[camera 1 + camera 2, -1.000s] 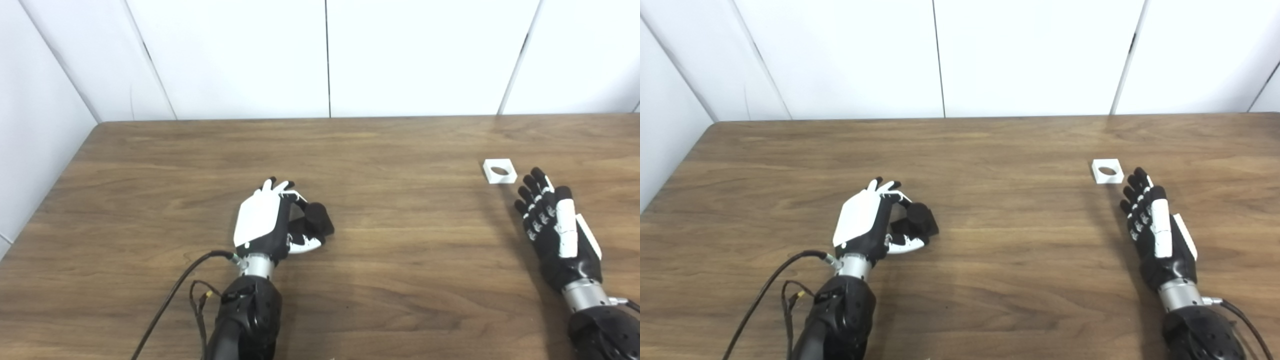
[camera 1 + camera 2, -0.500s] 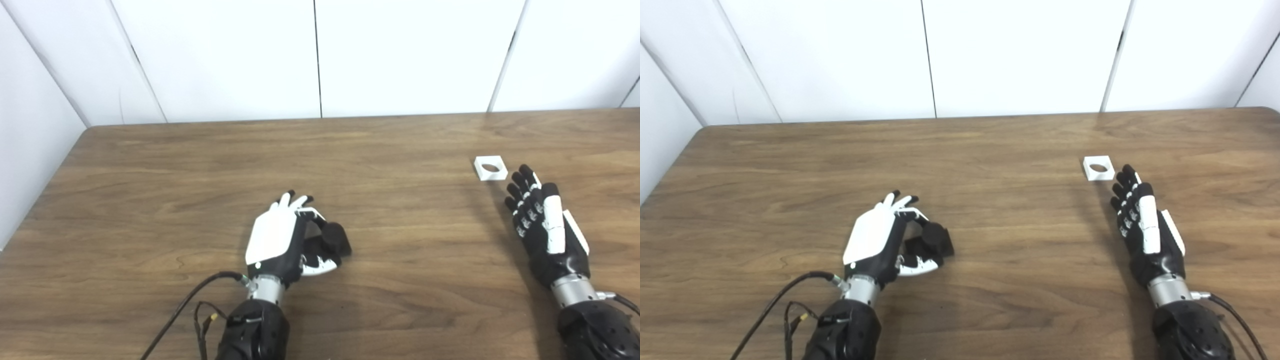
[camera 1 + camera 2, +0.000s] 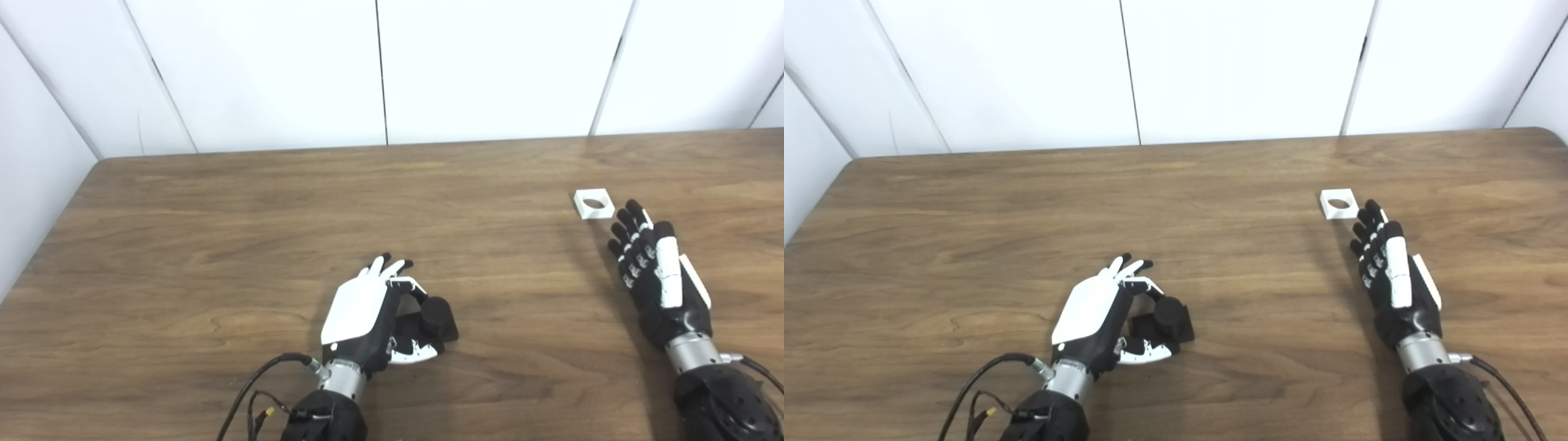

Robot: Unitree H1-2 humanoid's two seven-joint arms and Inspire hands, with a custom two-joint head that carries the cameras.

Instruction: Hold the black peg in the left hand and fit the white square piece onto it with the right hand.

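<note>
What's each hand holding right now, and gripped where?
Left hand cups the black peg near its square base, though a firm grip cannot be told. Right hand holds nothing; the white square piece lies just beyond its fingertips.

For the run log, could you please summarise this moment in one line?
left hand: curled around black peg, on wooden table | right hand: open, beside white square piece

Black peg [image 3: 436, 315] base partly hidden

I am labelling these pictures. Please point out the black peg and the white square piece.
black peg [image 3: 435, 309]: left eye view, on its round top.
white square piece [image 3: 584, 210]: left eye view, on its left rim.
</note>
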